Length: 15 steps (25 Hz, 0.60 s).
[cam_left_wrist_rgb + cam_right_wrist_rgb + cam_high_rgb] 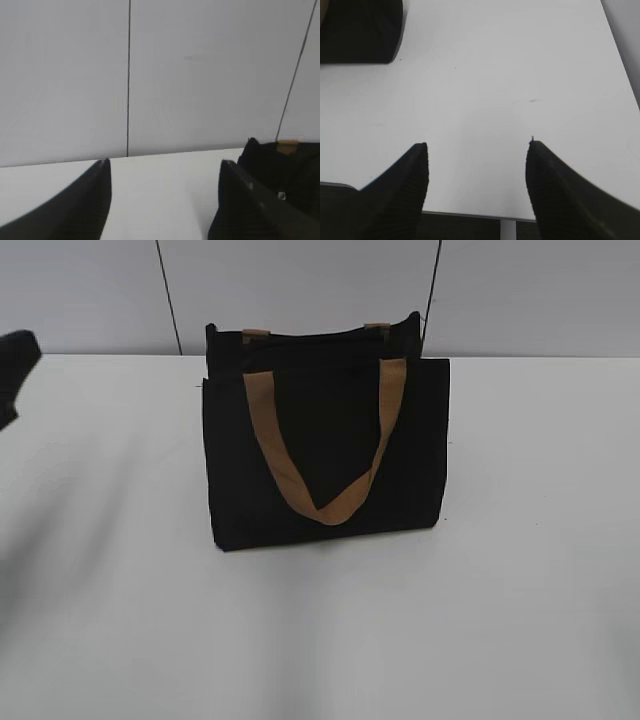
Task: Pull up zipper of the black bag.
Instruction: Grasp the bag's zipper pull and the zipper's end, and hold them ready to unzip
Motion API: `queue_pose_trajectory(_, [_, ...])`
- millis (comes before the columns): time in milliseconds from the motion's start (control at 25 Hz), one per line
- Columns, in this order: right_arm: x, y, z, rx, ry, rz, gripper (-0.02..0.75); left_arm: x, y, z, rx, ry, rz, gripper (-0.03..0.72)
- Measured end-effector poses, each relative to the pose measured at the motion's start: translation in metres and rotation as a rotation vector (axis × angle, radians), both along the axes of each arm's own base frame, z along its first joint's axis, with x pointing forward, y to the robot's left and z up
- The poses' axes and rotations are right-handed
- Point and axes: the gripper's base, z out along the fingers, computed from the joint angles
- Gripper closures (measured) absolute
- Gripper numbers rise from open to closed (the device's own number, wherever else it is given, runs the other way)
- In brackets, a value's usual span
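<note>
Both the left hand (165,162) and right hand (477,145) gape empty, clear of the black bag (325,455), whose soft, light cloth looks likely to sag unless one hand pins its top edge while the other pinches the tiny zipper (282,195).

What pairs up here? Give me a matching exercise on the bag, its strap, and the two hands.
Things:
1. black bag
2. front strap handle
3. left hand
4. right hand

States:
A. open, over bare table
B. tan, hanging down in a V
C. open, bag at its right
D. standing upright mid-table

Pairs: 1-D, 2-B, 3-C, 4-A
</note>
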Motion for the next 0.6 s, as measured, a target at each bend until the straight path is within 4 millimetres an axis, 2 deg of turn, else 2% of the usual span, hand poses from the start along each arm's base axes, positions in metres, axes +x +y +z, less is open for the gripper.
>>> queue_pose_trajectory(280, [0.0,0.0,0.0,0.0,0.0,0.0,0.27,0.039,-0.018,-0.064,-0.02,0.062,-0.096,0.185])
queue_pose_trajectory(600, [0.0,0.0,0.0,0.0,0.0,0.0,0.27,0.074,-0.051,-0.117,0.034,0.172,-0.385,0.203])
